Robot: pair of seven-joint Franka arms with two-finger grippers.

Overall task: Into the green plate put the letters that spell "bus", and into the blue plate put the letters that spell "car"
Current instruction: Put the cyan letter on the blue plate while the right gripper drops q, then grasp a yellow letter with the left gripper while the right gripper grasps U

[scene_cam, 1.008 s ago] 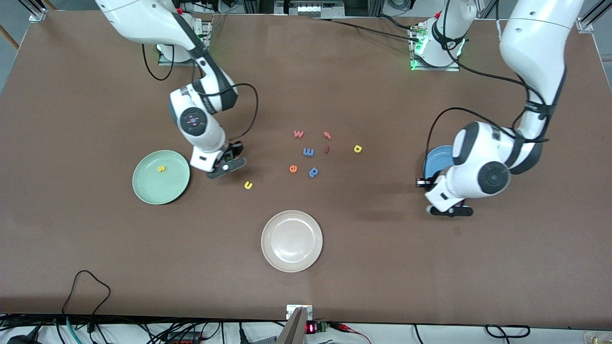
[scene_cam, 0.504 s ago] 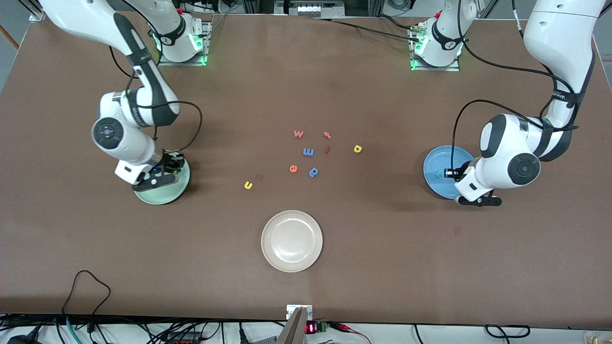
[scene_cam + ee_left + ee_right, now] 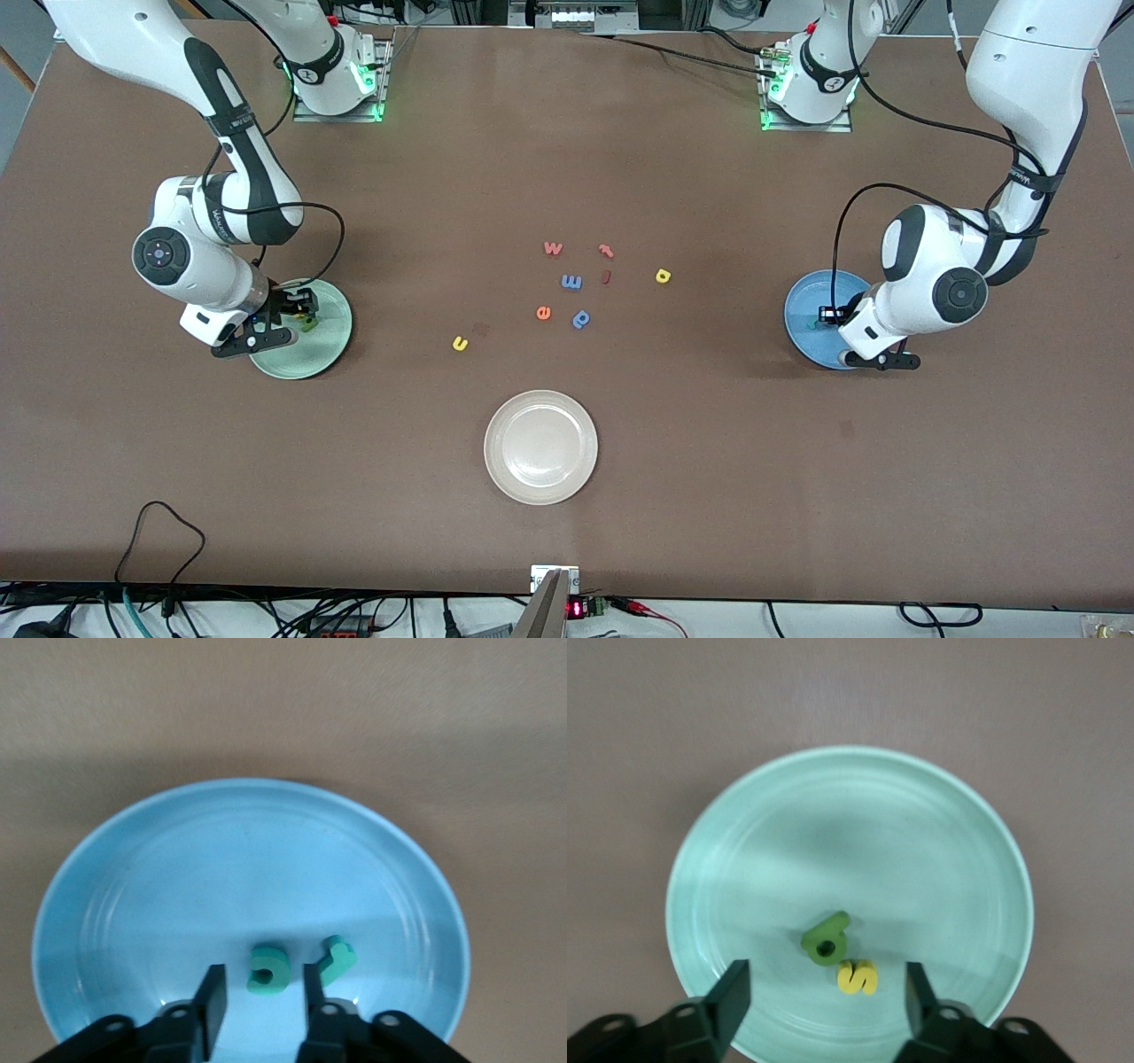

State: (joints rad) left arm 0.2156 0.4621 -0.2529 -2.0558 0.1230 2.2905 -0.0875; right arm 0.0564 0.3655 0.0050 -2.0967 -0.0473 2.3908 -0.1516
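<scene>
My right gripper [image 3: 826,1001] hangs open low over the green plate [image 3: 921,842]. An olive "b" [image 3: 826,939] and a yellow "s" [image 3: 858,977] lie in that plate just ahead of its fingers. Over the blue plate [image 3: 177,868] my left gripper [image 3: 261,1010] is open by a narrower gap, holding nothing. A teal "c" [image 3: 267,969] and a teal "r" [image 3: 337,958] lie in the blue plate by its fingertips. The yellow "u" [image 3: 459,343] and yellow "a" [image 3: 663,276] lie on the table's middle.
Among the middle letters are a red "w" [image 3: 553,248], two small red letters [image 3: 606,251], a blue "m" [image 3: 571,282], an orange "e" [image 3: 543,312] and a blue "p" [image 3: 581,318]. An off-white plate [image 3: 540,447] sits nearer the front camera.
Both arms swung out over their plates, then both grippers opened. The olive "b" now lies in the green plate beside the "s", and a teal letter lies freed in the blue plate.
</scene>
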